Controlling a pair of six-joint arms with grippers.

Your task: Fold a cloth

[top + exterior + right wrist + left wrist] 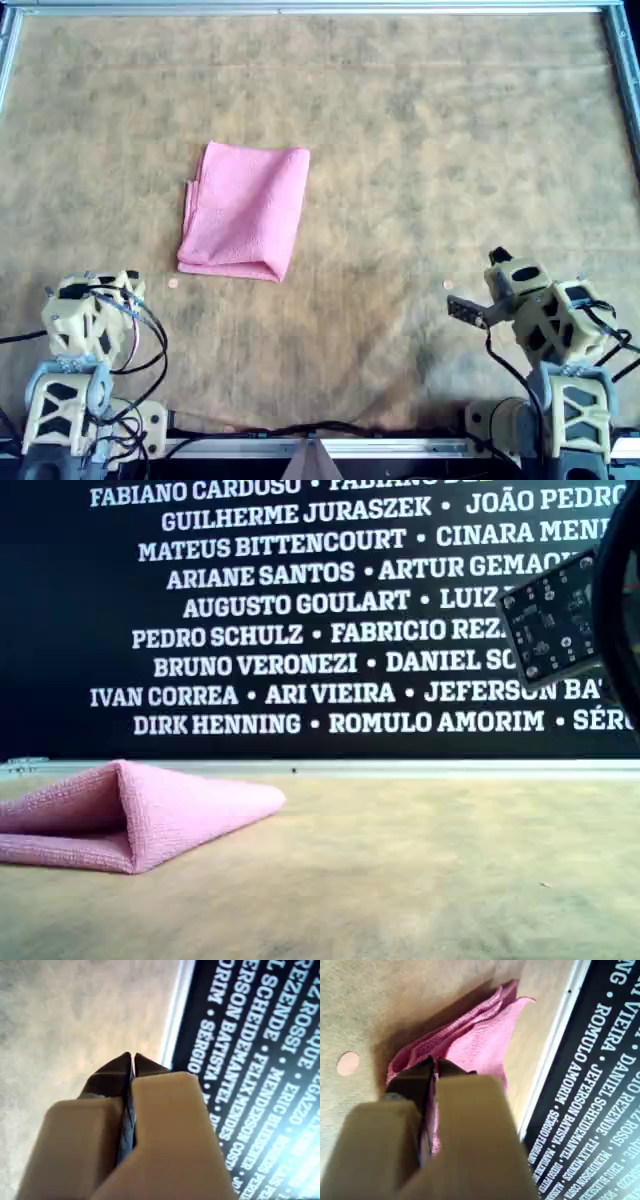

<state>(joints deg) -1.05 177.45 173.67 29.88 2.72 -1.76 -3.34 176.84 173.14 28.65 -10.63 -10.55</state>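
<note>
The pink cloth [247, 210] lies folded on the tan table, left of the middle in the overhead view. Its layered edges show in the left wrist view [480, 1045], and in the exterior view it rests as a low wedge [130, 815]. My left gripper [434, 1062] is shut and empty, short of the cloth's near edge. Its arm [90, 315] sits at the overhead view's lower left. My right gripper [131, 1057] is shut on nothing over bare table. Its arm [545, 315] is at the overhead view's lower right, far from the cloth.
Two small orange dots [173, 284] [448, 285] mark the table. A metal rail [300, 8] frames the table's far edge, with a black wall of white names [300, 630] behind. A circuit board [550, 620] shows at the exterior view's right.
</note>
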